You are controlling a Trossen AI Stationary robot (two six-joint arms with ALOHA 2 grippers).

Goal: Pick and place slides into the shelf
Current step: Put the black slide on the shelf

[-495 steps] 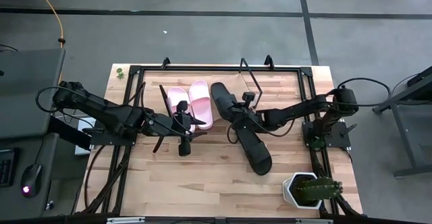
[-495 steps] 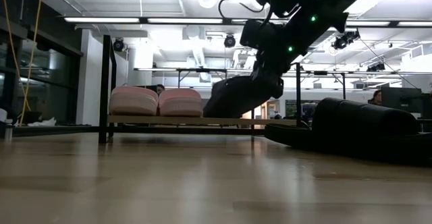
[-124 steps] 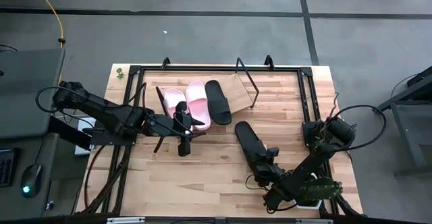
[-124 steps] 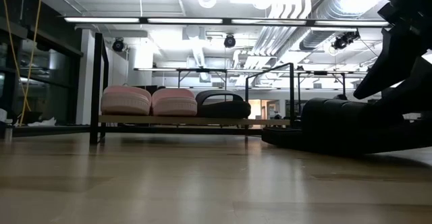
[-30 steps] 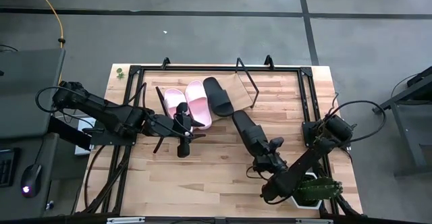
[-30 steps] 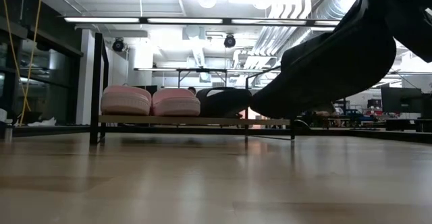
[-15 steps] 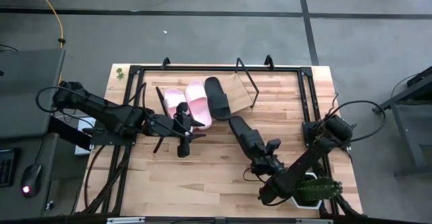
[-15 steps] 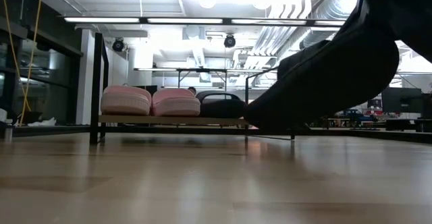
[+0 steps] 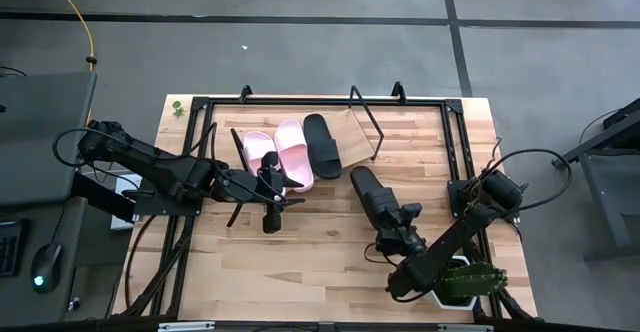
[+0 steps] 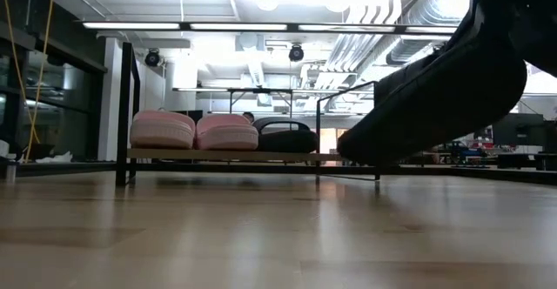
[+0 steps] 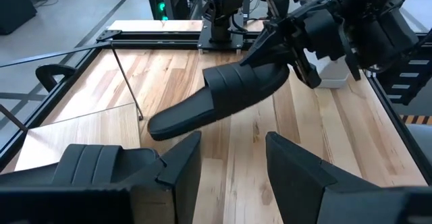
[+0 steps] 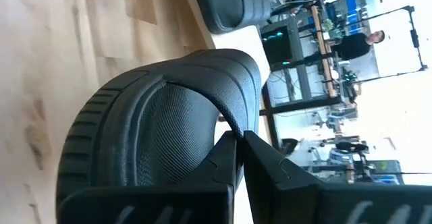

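Observation:
Two pale pink slides [image 9: 279,154] and one black slide [image 9: 322,144] lie side by side on the tilted wooden shelf [image 9: 358,132], also seen in the low view [image 10: 226,156]. The second black slide [image 9: 372,197] is in the air right of the shelf, in my right gripper [image 9: 398,224], which is shut on it. In the left wrist view that slide [image 11: 216,102] slants with its heel end lower, toward the shelf. My left gripper [image 11: 233,166] is open and waits at the shelf's near edge, beside the pink slides, touching nothing. My right gripper pinches the black slide's wide strap at its rim [image 12: 233,131], one finger [image 12: 217,166] under the arch and the other outside it. The fingers come from the table's near right side, roughly along the slide. The slide is lifted clear and tilted, heel end down [image 10: 352,152].
A bare part of the shelf board lies right of the shelved black slide, with the black wire frame [image 9: 372,122] around it. A white pot with a green plant [image 9: 462,282] stands at the near right corner. Black rails [image 9: 452,142] border the table. A person [image 12: 351,45] is in the room beyond.
My right gripper, still shut on the black slide, swung it slightly toward the shelf and lower, then back toward the right and up a little. The slide stays lifted and tilted throughout. The slides on the shelf have not moved.

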